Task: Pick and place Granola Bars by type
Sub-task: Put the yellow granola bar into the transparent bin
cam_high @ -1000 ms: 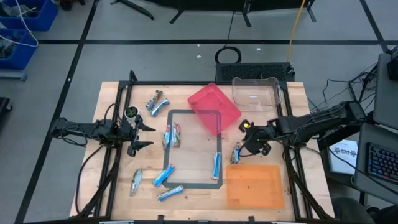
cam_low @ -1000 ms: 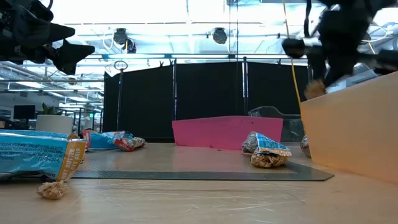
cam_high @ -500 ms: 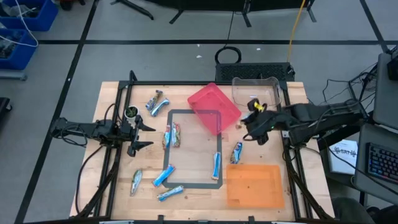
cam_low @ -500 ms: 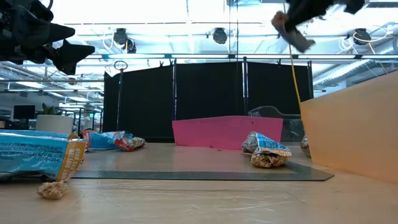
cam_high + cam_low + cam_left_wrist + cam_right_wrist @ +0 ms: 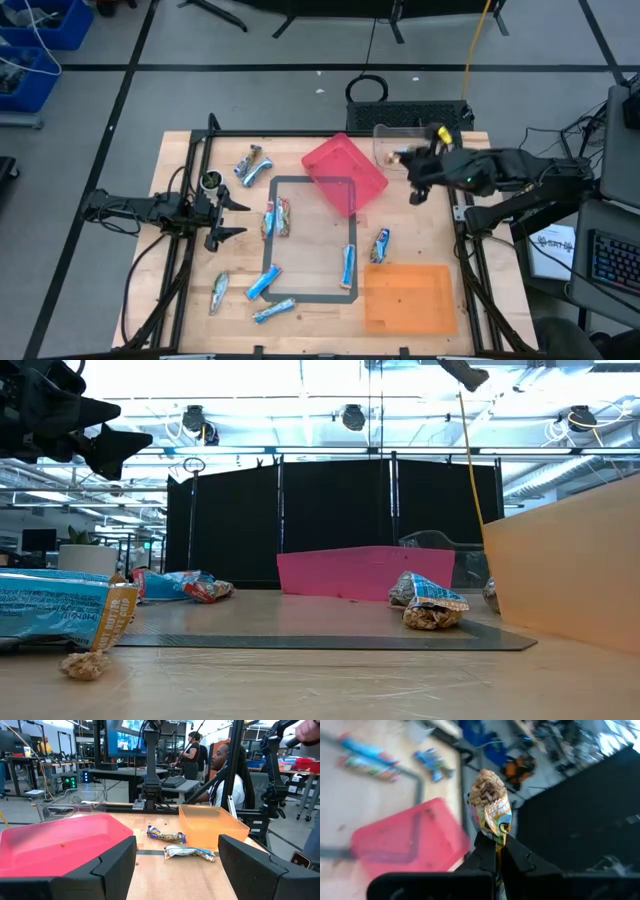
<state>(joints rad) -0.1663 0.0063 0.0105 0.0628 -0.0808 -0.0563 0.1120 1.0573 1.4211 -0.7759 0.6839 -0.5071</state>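
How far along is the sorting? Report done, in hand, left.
Done: no bar shows in the red tray or orange tray. In hand: the right tool is shut on a bar above the clear tub. Left: several bars lie on the table; the left tool waits open at its left.

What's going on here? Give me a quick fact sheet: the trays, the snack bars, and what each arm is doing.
trays: pink plastic tray, clear plastic bin, orange plastic tray
loose bars: foil-wrapped granola bars scattered on the wooden table
right pincer: shut on an opened yellow-wrapped granola bar, raised over the clear bin's edge
left pincer: open, empty, at the table's left side
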